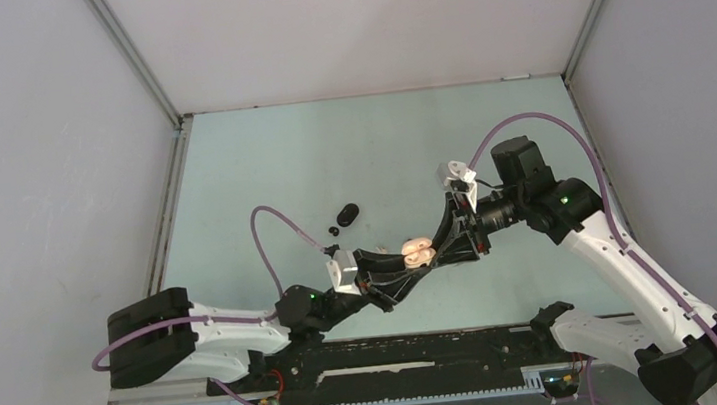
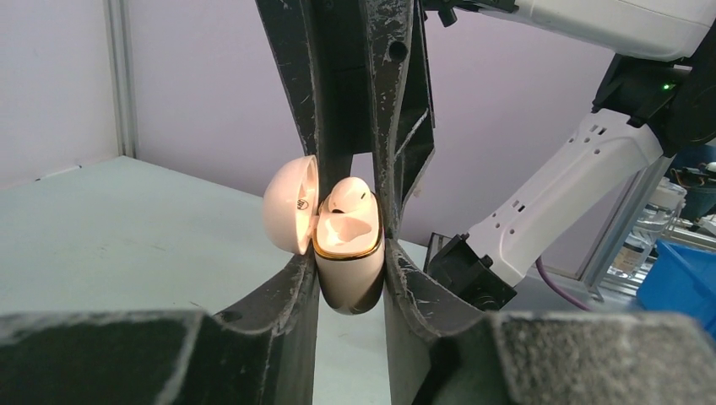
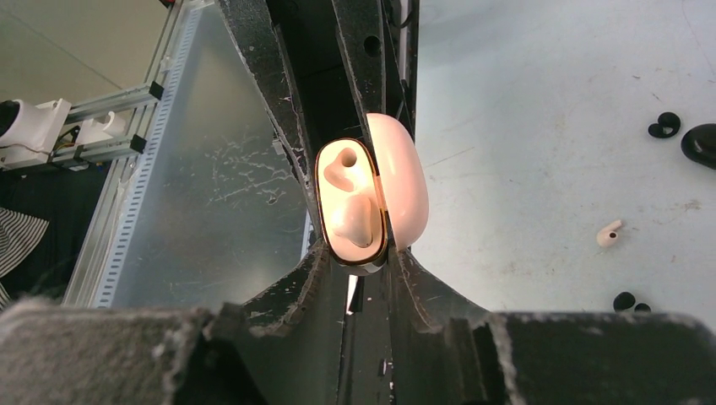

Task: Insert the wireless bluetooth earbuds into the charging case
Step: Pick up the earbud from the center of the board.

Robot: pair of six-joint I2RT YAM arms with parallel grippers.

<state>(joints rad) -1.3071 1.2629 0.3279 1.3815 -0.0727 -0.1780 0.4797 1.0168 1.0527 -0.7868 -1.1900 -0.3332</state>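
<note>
The left tool [image 2: 350, 272] is clamped on the open charging case [image 2: 350, 283], a whitish earbud [image 3: 355, 221] seated inside; the right tool [image 3: 356, 257] grips the case's far end; a loose earbud [image 3: 608, 232] lies on the table [image 3: 523, 101], well apart from both tools.

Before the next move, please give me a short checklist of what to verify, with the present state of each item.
1. Charging case lid open: ok.
2. Left gripper clamps the case body: ok.
3. Seated earbud pressed fully into its slot: cannot tell; it stands a little proud.
4. Second slot free: ok.
5. Loose earbud, whitish, in view on the table: ok.
6. Right gripper free of the case: no.
</note>
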